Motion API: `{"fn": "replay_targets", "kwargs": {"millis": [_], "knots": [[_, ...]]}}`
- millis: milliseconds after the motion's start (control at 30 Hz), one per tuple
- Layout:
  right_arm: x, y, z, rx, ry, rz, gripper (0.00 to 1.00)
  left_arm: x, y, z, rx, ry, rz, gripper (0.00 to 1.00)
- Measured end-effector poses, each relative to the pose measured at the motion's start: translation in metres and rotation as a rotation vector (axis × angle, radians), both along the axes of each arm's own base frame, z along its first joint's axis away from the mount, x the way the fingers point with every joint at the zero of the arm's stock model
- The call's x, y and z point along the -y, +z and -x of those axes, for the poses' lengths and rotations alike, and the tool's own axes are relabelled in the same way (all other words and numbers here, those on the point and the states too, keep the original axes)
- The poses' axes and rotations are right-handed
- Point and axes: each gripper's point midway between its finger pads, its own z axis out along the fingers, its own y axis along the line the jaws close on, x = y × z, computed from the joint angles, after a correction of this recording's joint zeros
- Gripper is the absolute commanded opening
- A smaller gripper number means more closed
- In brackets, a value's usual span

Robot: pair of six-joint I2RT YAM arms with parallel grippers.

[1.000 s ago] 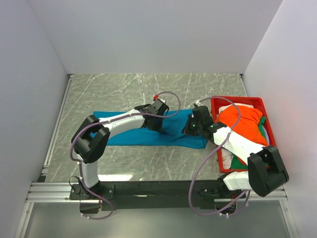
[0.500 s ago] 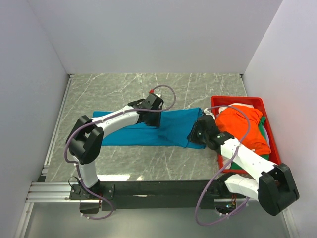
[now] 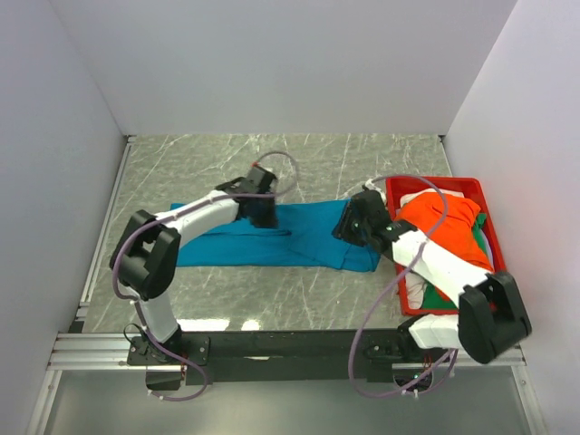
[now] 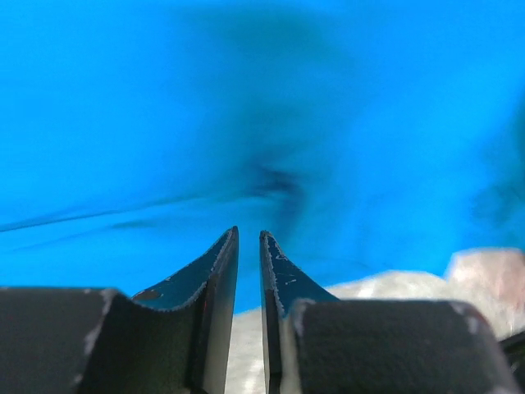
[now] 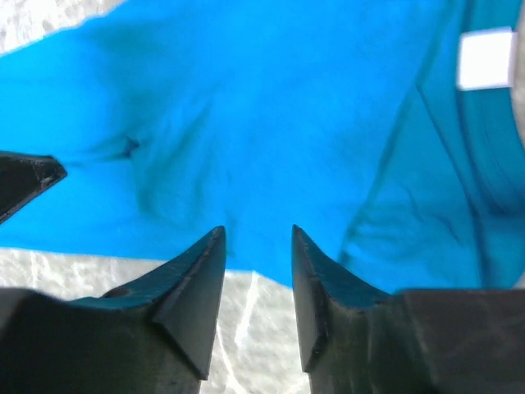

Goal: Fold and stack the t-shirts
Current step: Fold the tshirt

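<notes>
A teal-blue t-shirt (image 3: 304, 239) lies flat as a long band across the marble table. My left gripper (image 3: 263, 212) hovers at its far edge, left of middle. In the left wrist view its jaws (image 4: 248, 235) stand a narrow gap apart with nothing between them, blue cloth just ahead. My right gripper (image 3: 350, 227) sits over the shirt's right end, by the bin. Its jaws (image 5: 257, 231) are open and empty above the cloth's edge. The white neck label (image 5: 486, 57) shows at the upper right. Orange (image 3: 446, 227), green (image 3: 440, 296) and white (image 3: 415, 286) t-shirts lie heaped in the bin.
The red plastic bin (image 3: 433, 181) stands at the table's right side, against the right wall. White walls enclose the table on three sides. Bare marble (image 3: 227, 163) shows behind and in front of the blue shirt. A black rail carries both arm bases along the near edge.
My right gripper has gone from shut to open and stayed over the shirt's right end. The left arm has slid leftward along the far edge, its jaws narrowing.
</notes>
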Motion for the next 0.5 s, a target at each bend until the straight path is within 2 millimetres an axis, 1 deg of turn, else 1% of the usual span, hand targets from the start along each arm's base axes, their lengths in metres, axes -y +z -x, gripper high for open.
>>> {"fn": "replay_targets", "kwargs": {"millis": [67,100,133,200,267,400,500], "knots": [[-0.006,-0.003,-0.010,-0.006,0.000,0.000,0.52,-0.030,-0.009,-0.007,-0.033,0.077,-0.005,0.21],[-0.007,-0.007,-0.014,-0.015,-0.002,0.004,0.52,-0.047,-0.016,-0.011,-0.051,0.123,-0.014,0.21],[-0.008,-0.011,-0.017,-0.027,-0.004,0.010,0.53,-0.059,-0.021,-0.013,-0.062,0.156,-0.021,0.21],[-0.008,-0.023,-0.021,-0.058,-0.009,0.025,0.53,-0.083,-0.033,-0.010,-0.095,0.225,-0.042,0.20],[-0.007,-0.034,-0.028,-0.089,-0.020,0.045,0.53,-0.097,-0.044,0.002,-0.130,0.257,-0.058,0.20],[-0.008,-0.052,-0.045,-0.140,-0.032,0.092,0.54,-0.116,-0.061,0.028,-0.188,0.311,-0.077,0.19],[-0.011,-0.060,-0.058,-0.157,-0.031,0.123,0.54,-0.126,-0.061,0.036,-0.190,0.357,-0.070,0.19]]}}
